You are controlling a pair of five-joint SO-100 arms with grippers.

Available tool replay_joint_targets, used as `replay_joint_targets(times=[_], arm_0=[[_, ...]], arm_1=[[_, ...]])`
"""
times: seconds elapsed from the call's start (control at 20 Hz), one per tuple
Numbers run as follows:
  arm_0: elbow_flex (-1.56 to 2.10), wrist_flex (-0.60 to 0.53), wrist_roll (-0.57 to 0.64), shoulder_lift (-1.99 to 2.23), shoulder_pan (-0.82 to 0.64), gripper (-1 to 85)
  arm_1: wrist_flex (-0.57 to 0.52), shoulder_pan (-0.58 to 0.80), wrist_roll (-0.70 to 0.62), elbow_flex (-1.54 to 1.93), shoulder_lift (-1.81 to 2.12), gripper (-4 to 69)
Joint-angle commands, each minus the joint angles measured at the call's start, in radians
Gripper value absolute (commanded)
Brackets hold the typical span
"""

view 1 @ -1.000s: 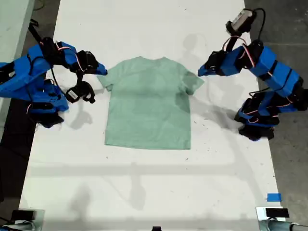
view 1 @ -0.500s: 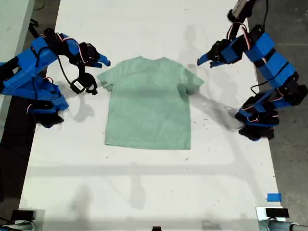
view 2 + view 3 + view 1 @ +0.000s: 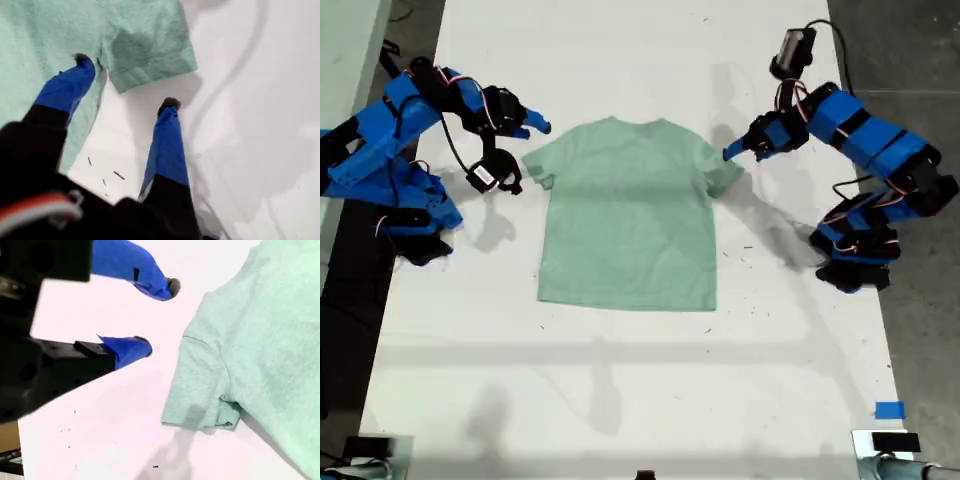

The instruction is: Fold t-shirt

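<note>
T-shirt (image 3: 60, 45) sleeve lies between my first gripper's (image 3: 125, 82) parted jaws, seemingly untouched.

We find the exterior view bright and evenly lit, the white table (image 3: 620, 380) near overexposed. Soft grey shadows of the arms fall on it. Both wrist views are softer: the table there blows out to glare, and the near black housings blur.

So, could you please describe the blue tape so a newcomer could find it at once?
Start from the white table and go to its bottom corner on the exterior view's right. The blue tape is a small flat rectangle there, far from the t-shirt, the only blue thing that isn't part of an arm.
</note>
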Motion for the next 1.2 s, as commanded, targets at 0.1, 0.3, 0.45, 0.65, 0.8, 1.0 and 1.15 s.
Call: replay_joint_targets(times=[0.1, 0.3, 0.45, 0.65, 0.8, 1.0, 1.15], arm_0=[[-0.011, -0.006, 0.012, -0.012, -0.015, 18.6], [-0.008, -0.008, 0.015, -0.015, -0.018, 18.4], [0.000, -0.009, 0.018, -0.017, -0.029, 18.1], [0.006, -0.009, 0.023, -0.017, -0.037, 17.8], [0.011, -0.011, 0.023, -0.017, -0.037, 17.8], [0.015, -0.011, 0.023, -0.015, -0.037, 17.7], [0.020, -0.011, 0.023, -0.014, -0.035, 17.7]], arm_1=[[-0.195, 0.049, -0.074, 0.055, -0.081, 30.3], [-0.288, 0.075, -0.106, 0.048, -0.207, 30.4], [-0.325, 0.087, -0.127, 0.009, -0.311, 30.0], [-0.316, 0.081, -0.144, -0.081, -0.437, 17.8], [-0.282, 0.080, -0.133, -0.117, -0.448, -0.7], [-0.101, 0.091, -0.158, -0.230, -0.423, -1.7], [0.041, 0.054, -0.135, -0.365, -0.394, -1.7]])
